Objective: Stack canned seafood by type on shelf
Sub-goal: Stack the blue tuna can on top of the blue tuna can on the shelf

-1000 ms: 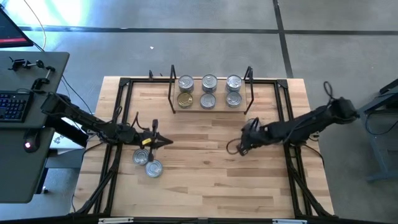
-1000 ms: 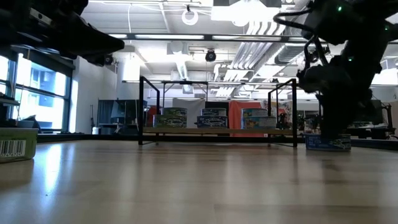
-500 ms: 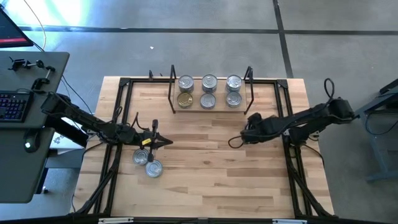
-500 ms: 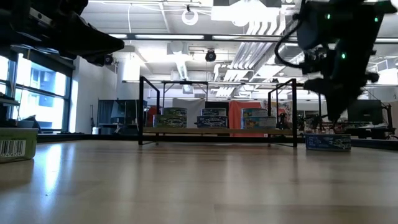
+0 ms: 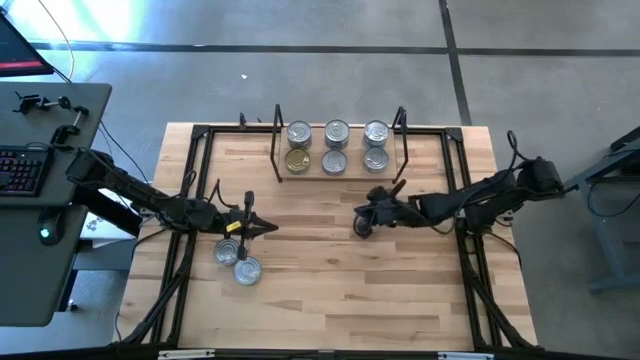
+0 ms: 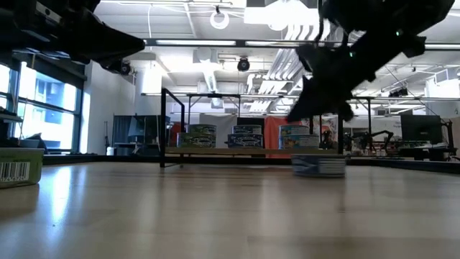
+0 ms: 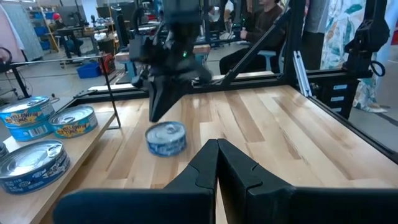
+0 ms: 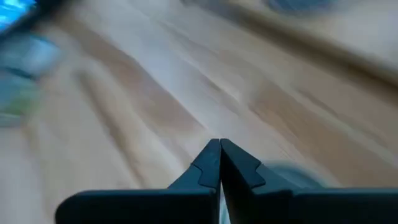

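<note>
The shelf [image 5: 277, 150] stands at the table's far middle with several round tins [image 5: 336, 146] on its board. Two more tins [image 5: 237, 261] rest flat on the table near the left. One blue-labelled tin [image 7: 166, 137] lies flat on its base at the table's middle [image 6: 318, 165]. My right gripper [image 7: 154, 116] is shut and slants down from the right, its tips just by this tin [image 5: 362, 226]. My left gripper [image 5: 270, 228] hovers shut and level over the left part of the table, touching nothing. My right gripper's shut fingertips [image 7: 155, 106] stand close by the middle tin's rim [image 7: 151, 132], on its left-hand far side. Whether they touch it I cannot tell; in the low view they show above the tin. The tin lies flat on the table.
A black tube frame [image 5: 200, 135] runs around the tabletop. Bare wood [image 5: 330, 290] lies between the middle tin and the near edge. A desk with a keyboard [image 5: 20, 170] stands beyond the table's left side. People sit in the room behind [image 7: 261, 18].
My right gripper has swung toward the table's left edge, raising its fingers and rolling at the wrist, shut throughout. The blue-labelled tin beneath it has slid along the table toward the left and still lies flat.
</note>
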